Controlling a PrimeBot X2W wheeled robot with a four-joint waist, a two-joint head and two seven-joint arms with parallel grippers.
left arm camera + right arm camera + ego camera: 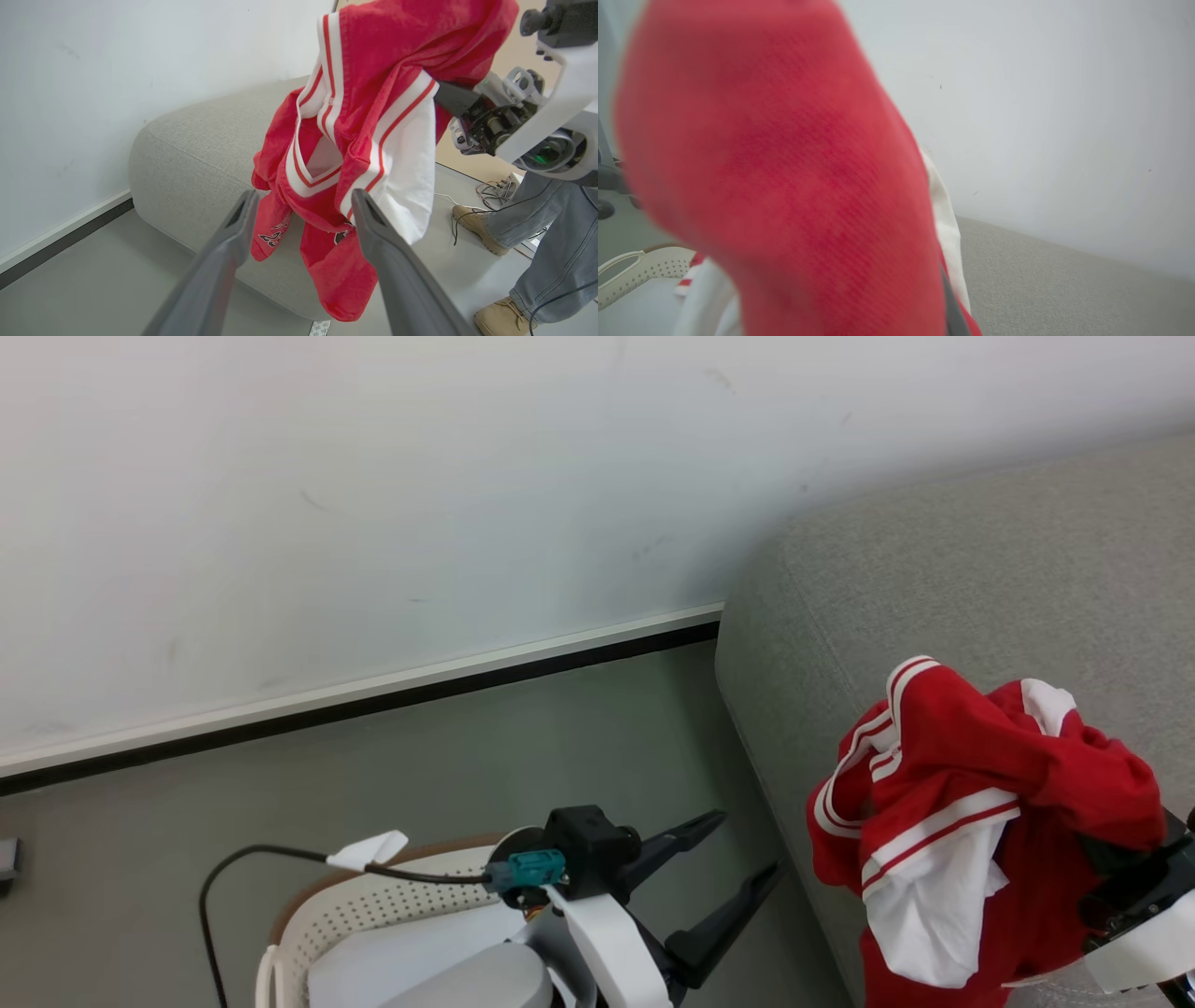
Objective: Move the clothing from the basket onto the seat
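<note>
Head view | clothing (pixel 971 775) hangs bunched from right gripper (pixel 451 97), clamped on it, at seat (pixel 980 579) edge, covering part of the seat front | left gripper (pixel 747 845) fingers apart, empty, above basket (pixel 373 905) | basket holds pale pad (pixel 411 952) | left wrist view: person's legs (pixel 556 233) beyond seat

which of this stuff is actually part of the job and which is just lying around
Part of the job: clothing, hanging from the right gripper; seat; basket; left gripper, open.

Just lying about: pale pad in the basket; person's legs; loose wires by the feet.
</note>
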